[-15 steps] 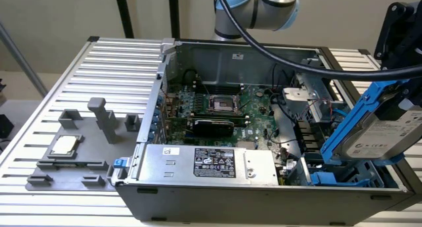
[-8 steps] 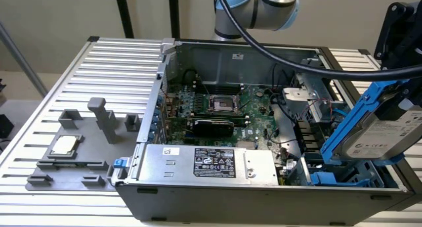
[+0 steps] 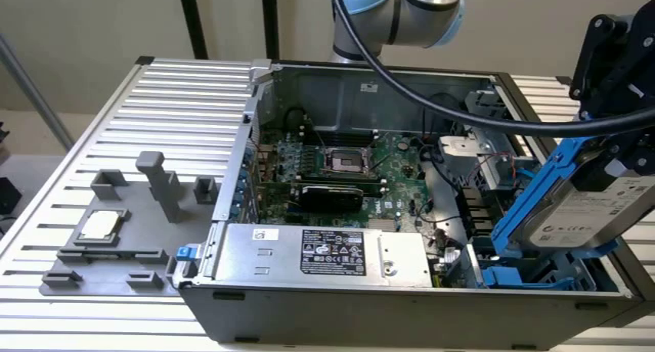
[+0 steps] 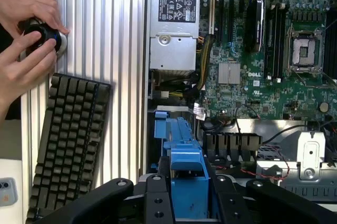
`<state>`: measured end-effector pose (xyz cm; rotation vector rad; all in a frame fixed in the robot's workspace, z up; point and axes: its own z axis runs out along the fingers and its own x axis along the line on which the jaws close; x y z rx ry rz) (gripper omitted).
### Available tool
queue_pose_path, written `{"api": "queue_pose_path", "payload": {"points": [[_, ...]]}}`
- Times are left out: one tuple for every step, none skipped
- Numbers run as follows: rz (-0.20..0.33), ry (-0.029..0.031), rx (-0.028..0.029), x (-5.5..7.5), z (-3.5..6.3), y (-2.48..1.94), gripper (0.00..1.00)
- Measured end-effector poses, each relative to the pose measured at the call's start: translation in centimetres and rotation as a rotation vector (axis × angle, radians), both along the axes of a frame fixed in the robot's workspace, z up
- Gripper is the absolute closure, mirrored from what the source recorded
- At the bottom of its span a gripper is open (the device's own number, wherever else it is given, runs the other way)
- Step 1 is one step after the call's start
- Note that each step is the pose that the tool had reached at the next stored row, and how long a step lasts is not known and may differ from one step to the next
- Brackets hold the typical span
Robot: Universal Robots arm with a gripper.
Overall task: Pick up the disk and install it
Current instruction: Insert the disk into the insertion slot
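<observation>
Blue-framed and silver-grey, with a white label: the flat rectangular disk [image 3: 584,210], pinched near its upper end by the black gripper [image 3: 627,156] in the exterior view. Hangs tilted in the air, off the table, over the corner of the open grey metal computer case [image 3: 409,314] at the exterior view's right. Just under its lower end, a blue plastic drive bay [image 3: 511,277] inside the case; touching or apart, cannot tell. Elsewhere in the case, a green motherboard [image 3: 348,168] and a large silver box with a black label [image 3: 327,252]. Well apart, toward the exterior view's left on the ribbed aluminium table [image 3: 184,99], a small square silver chip [image 3: 100,225] on a grey fixture.

From the wrist view, black fingers [image 4: 158,197] pressed against either side of the disk's blue carrier edge [image 4: 187,182], with the motherboard and silver box beyond. Outside the case, a dark keyboard [image 4: 66,139] on the table, and a person's hand [image 4: 26,5] and a second hand [image 4: 21,71] around a round black knob [image 4: 46,37].

By the look of it, picking up finished and installing not yet done: disk carried to the bay's corner but not seated in any slot, and not lined up flat with it.
</observation>
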<state>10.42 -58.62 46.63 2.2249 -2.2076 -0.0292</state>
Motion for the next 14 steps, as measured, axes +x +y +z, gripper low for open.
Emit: {"api": "queue_pose_path", "payload": {"points": [[0.0,-0.0002,0.0001,-0.11,-0.19,0.1,0.67],[0.0,-0.0004,-0.0001,-0.19,-0.36,0.2,0.67],[0.0,-0.0004,0.0,-0.23,-0.55,0.27,0.67],[0.0,-0.0004,0.0001,-0.23,-0.71,0.31,0.67],[0.0,-0.0004,0.0001,-0.23,-0.8,0.34,0.67],[0.0,-0.0005,0.0001,-0.22,-0.82,0.37,0.67],[0.0,-0.0005,0.0,-0.23,-0.82,0.37,0.67],[0.0,-0.0005,0.0,-0.23,-0.82,0.37,0.67],[0.0,-0.0005,-0.0001,-0.23,-0.82,0.37,0.67],[0.0,-0.0004,0.0,-0.23,-0.83,0.37,0.67],[0.0,-0.0004,0.0001,-0.24,-0.84,0.39,0.67],[0.0,-0.0005,0.0,-0.24,-0.84,0.46,0.67],[-0.001,-0.0005,-0.0001,-0.24,-0.85,0.48,0.67],[-0.002,-0.0005,-0.0001,-0.24,-0.86,0.48,0.67]]}}
